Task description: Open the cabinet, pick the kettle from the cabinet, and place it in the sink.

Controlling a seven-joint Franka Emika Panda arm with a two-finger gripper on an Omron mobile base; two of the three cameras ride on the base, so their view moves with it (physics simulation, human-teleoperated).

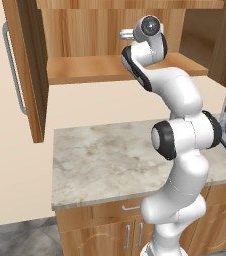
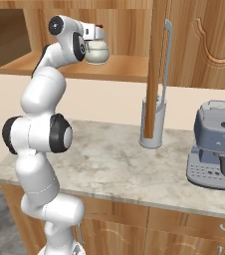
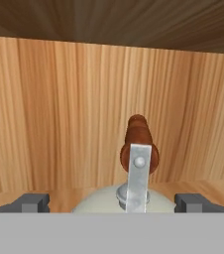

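The cabinet (image 1: 95, 67) stands open, its left door (image 1: 27, 65) swung out and its right door (image 2: 157, 69) seen edge-on. On its shelf sits the cream-white kettle (image 2: 98, 52), with a thin silver handle (image 3: 138, 178) and a red knob (image 3: 140, 144). My gripper (image 3: 113, 203) reaches into the cabinet and is open, one fingertip (image 3: 32, 202) on each side of the kettle's top (image 3: 101, 206). From the right base view the gripper (image 2: 95, 37) hovers just over the kettle. The sink is out of view.
A grey canister (image 2: 152, 124) stands on the marble counter (image 2: 109, 164) behind the open right door. A grey-blue coffee machine (image 2: 216, 149) sits at the right. Another wall cabinet door (image 2: 209, 45) stays closed. Base cabinets (image 1: 130, 230) run below the counter.
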